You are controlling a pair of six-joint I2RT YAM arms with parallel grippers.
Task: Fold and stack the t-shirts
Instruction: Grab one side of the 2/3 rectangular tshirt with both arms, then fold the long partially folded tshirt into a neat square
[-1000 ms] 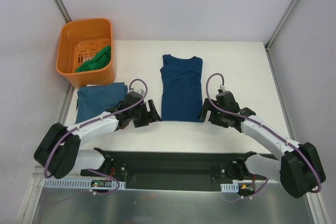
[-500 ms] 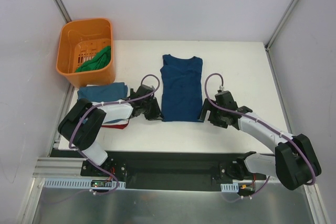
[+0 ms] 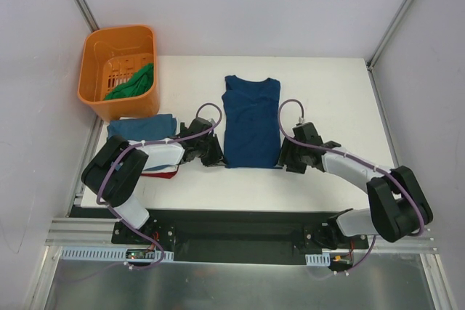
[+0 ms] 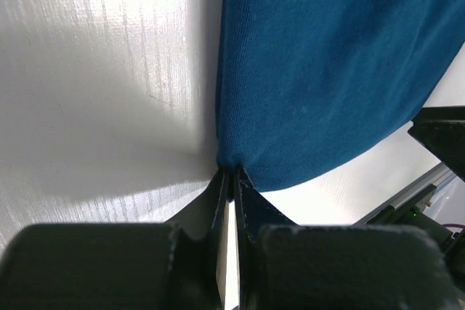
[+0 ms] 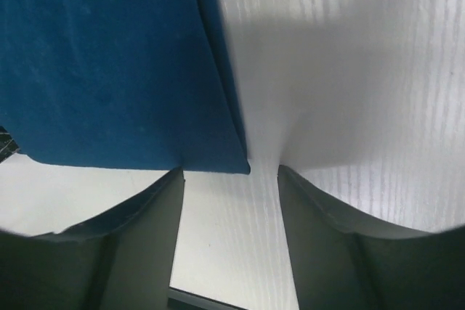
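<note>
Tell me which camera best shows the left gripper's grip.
The left wrist view: the left gripper is shut on a corner of the blue t-shirt, close up. The top view shows it small beside the shirt; the right wrist view misses it.

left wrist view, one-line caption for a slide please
Left gripper pinched shut on a hem corner of the blue t-shirt lying on the white table.

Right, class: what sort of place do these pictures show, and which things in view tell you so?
Probably a robot test cell in a lab: a white table boxed in by plain panels, left arm and right arm on a black plate, one flat blue t-shirt.
</note>
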